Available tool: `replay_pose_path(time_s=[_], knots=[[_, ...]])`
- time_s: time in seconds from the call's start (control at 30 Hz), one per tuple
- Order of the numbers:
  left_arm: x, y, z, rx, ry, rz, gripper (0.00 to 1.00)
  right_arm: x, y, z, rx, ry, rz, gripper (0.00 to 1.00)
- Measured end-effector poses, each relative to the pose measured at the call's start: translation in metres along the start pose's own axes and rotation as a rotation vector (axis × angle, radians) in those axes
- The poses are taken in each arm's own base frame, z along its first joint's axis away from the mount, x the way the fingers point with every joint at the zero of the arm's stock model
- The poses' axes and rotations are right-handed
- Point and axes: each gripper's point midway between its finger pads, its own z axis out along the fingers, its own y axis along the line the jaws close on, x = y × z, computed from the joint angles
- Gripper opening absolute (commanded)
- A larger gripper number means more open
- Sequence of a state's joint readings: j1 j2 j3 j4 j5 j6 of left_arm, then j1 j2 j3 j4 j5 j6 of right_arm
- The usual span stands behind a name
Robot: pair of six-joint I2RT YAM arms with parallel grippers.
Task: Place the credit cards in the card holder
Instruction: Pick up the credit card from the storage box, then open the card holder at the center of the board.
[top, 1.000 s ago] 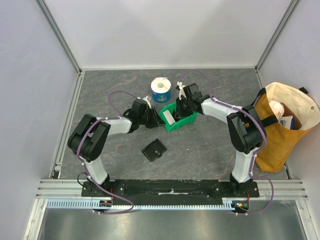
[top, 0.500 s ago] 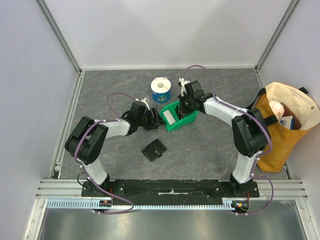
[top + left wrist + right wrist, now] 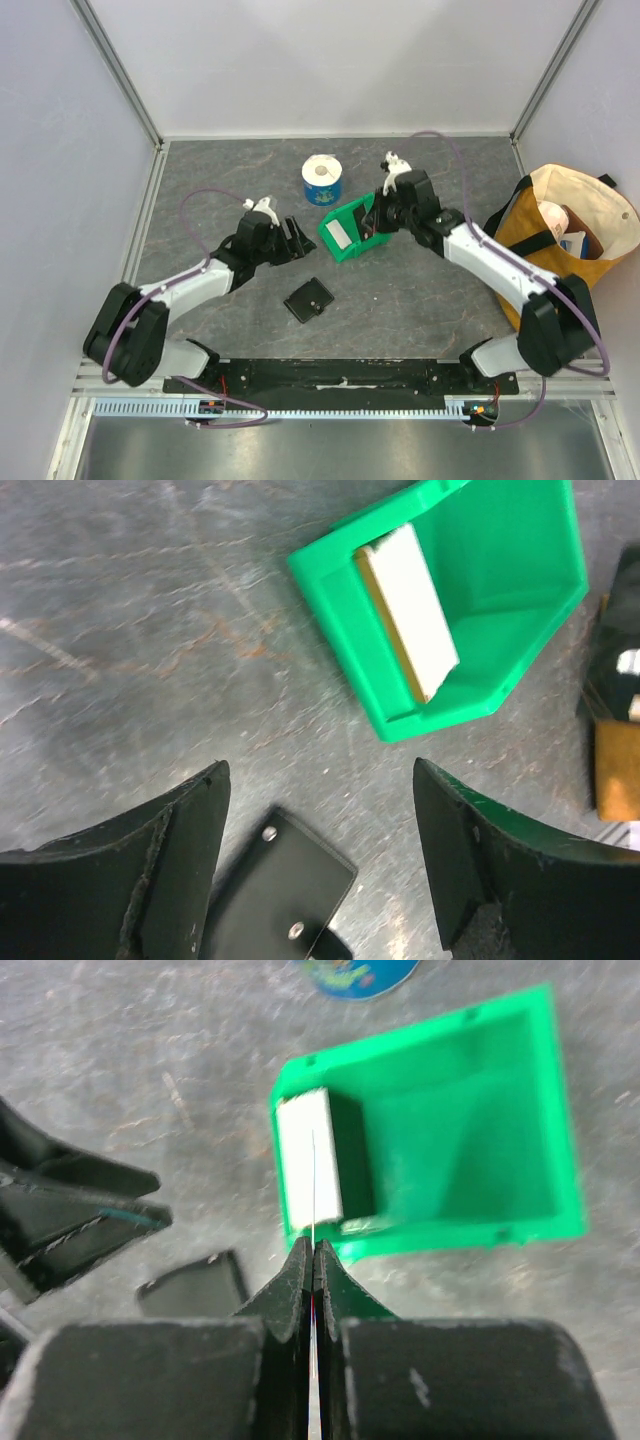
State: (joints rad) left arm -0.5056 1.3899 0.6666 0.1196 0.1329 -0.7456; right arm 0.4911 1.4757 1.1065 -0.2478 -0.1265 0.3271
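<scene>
Grey stone table [image 3: 420,300] lies under my right pincer [image 3: 313,1252], shut on what looks like a thin card [image 3: 313,1175] held edge-on, and my left pincer [image 3: 318,772], spread wide and empty. Beyond them a thick white block sits inside the green bin [image 3: 520,560] and the card holder [image 3: 309,299] lies folded. Both look light, stiff and slick, so I would pinch an exposed edge.

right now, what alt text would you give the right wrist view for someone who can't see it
The right gripper, shut on a thin card seen edge-on, points toward a green bin with a thick white block by its wall on the picture's left. A black card holder lies on the grey table at lower left.
</scene>
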Motion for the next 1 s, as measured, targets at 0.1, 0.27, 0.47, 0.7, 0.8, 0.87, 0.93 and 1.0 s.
replay_pose_path(time_s=[0.1, 0.27, 0.47, 0.7, 0.8, 0.87, 0.93, 1.0], knots=[[0.006, 0.012, -0.014, -0.034, -0.015, 0.014, 0.61, 0.03, 0.025, -0.014, -0.053, 0.006, 0.074, 0.0], [0.043, 0.052, -0.033, -0.125, 0.032, 0.021, 0.34, 0.103, 0.093, -0.022, -0.165, 0.074, 0.161, 0.0], [0.072, 0.078, -0.05, -0.178, 0.077, 0.018, 0.24, 0.15, 0.138, -0.016, -0.194, 0.098, 0.252, 0.0], [0.07, 0.076, -0.054, -0.168, 0.065, 0.03, 0.29, 0.173, 0.134, 0.007, -0.1, 0.105, 0.31, 0.0], [0.07, 0.076, -0.054, -0.164, 0.069, 0.042, 0.3, 0.178, 0.131, 0.005, -0.079, 0.099, 0.314, 0.0], [0.072, 0.077, -0.052, -0.165, 0.079, 0.05, 0.3, 0.183, 0.124, -0.001, -0.07, 0.097, 0.317, 0.0], [0.076, 0.079, -0.05, -0.165, 0.095, 0.055, 0.3, 0.189, 0.114, -0.009, -0.06, 0.094, 0.322, 0.0], [0.079, 0.078, -0.047, -0.154, 0.113, 0.058, 0.3, 0.195, 0.105, -0.015, -0.048, 0.09, 0.331, 0.0]])
